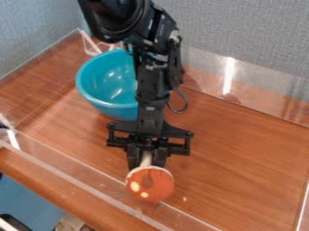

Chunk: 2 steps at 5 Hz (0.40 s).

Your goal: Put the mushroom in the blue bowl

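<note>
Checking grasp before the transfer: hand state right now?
Hand: closed on the cream stem of the small toy mushroom with the spotted orange-brown cap, near the table's front edge.

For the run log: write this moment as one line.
pincer: shut on mushroom | mushroom: near front edge of table, cap toward camera | blue bowl: empty, behind arm | step: mushroom not yet in bowl

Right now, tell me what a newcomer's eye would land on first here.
The black gripper pointing steeply down near the table's front edge, shut on the stem of the mushroom, whose spotted orange cap faces the camera. Behind it, at the back left of the wooden table, sits the large glossy blue bowl, partly hidden by the arm.
</note>
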### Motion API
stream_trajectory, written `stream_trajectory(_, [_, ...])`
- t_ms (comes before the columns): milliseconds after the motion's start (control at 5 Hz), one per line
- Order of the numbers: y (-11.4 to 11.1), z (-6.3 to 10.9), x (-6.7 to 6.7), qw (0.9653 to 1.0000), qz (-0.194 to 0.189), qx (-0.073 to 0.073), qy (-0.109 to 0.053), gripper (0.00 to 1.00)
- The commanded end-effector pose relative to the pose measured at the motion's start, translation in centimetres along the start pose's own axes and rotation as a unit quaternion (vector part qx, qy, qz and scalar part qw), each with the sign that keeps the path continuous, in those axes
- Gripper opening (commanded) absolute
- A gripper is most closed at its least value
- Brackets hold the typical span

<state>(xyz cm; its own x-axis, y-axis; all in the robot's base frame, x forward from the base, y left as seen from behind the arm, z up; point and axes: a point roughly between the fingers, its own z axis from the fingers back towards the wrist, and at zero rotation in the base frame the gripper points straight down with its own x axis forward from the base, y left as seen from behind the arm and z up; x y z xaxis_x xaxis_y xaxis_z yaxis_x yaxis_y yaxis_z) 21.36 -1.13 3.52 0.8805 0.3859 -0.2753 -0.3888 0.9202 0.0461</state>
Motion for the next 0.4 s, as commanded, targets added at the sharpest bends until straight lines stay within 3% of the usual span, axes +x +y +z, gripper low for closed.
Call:
stream_trajectory(0, [-0.16, 1.38, -0.20, 0.9997, -0.011, -0.009, -0.022, 0.00])
stream_trajectory(200, [-0.22, 1.53, -0.35, 0.9996, -0.016, -0.010, -0.023, 0.00])
